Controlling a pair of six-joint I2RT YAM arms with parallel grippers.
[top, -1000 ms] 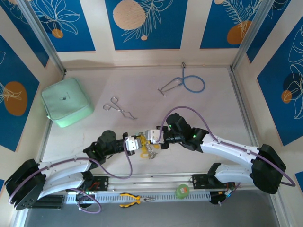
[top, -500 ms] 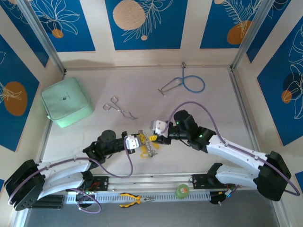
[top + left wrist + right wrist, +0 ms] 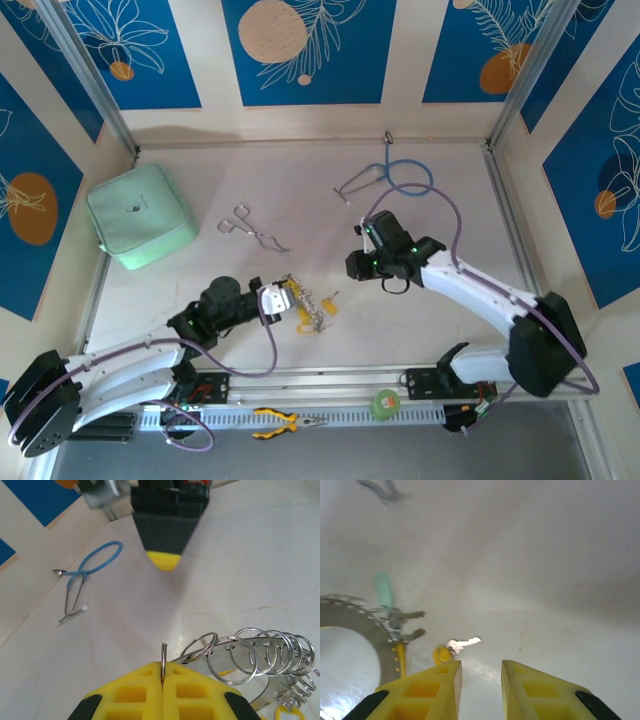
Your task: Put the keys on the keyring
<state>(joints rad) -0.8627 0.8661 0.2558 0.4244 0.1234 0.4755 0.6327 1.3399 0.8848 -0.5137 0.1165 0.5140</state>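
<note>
The left arm (image 3: 130, 365) is stretched low along the near edge of the bench (image 3: 300, 180), forearm angled in toward the centre. The left end effector (image 3: 163, 675) is clenched: a thin split ring (image 3: 163, 656) of the keyring (image 3: 248, 651) is pinched edge-on between the yellow fingers. The keyring is held up off the bench just beyond those fingers, at centre front, its small silver rings fanned along the rim. Its lower part is cut off by the frame edge in the left wrist view.

The right arm (image 3: 470, 290) is bent and raised, wrist turned down over the bench to the right of the keyring. The right end effector (image 3: 481, 672) is released, a clear gap between the fingers and nothing in it. A yellow key (image 3: 452, 647) is lying loose just ahead of it, apart from the rim. A teal key (image 3: 384, 591) is seen at the rim; whether it is threaded cannot be told, the view being blurred. From above, the right fingers are hard to make out under the dark wrist.
</note>
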